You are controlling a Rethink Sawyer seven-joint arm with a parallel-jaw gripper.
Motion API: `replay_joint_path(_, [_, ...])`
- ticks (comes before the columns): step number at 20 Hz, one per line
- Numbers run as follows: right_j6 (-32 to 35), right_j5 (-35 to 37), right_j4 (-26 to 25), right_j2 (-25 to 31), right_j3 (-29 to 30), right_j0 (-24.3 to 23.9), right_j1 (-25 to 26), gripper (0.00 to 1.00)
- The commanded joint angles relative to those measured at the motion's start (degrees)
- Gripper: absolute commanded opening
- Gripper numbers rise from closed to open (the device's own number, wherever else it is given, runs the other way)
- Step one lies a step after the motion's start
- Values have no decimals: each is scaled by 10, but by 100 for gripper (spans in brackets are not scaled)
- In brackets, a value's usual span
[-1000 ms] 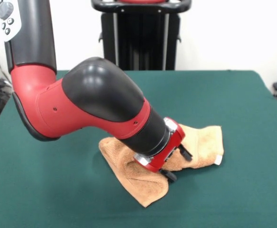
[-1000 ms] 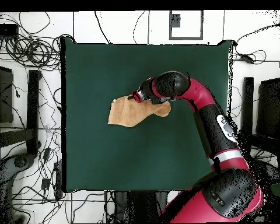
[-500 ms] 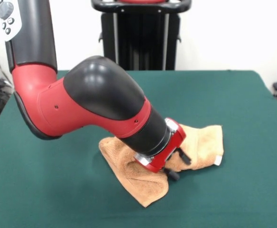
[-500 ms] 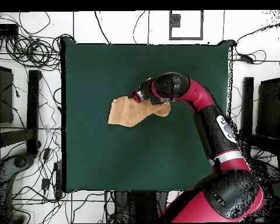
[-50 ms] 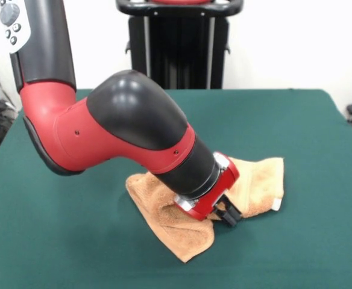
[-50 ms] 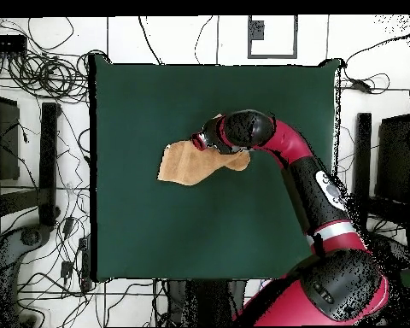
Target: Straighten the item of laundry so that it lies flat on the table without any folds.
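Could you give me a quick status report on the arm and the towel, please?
Gripper down on the towel, fingers closing state unclear. Towel folded, bunched, not flat on the table. Nothing else in the way.

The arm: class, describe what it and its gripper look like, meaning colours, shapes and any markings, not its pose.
The arm is thick and rounded, built of glossy red and black sections. Its upper link carries a pale grey panel with dark round buttons. A red collar with a silvery ring ends the wrist, and the gripper below it is small and black. No loose cables show on it.
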Motion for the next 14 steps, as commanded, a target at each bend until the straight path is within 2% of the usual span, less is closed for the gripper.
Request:
replay_joint_path(1, [-41,-45,-24,5,62,15,-3,0])
replay_joint_path(14, [-31,-47,-23,-1,67,20,-12,0])
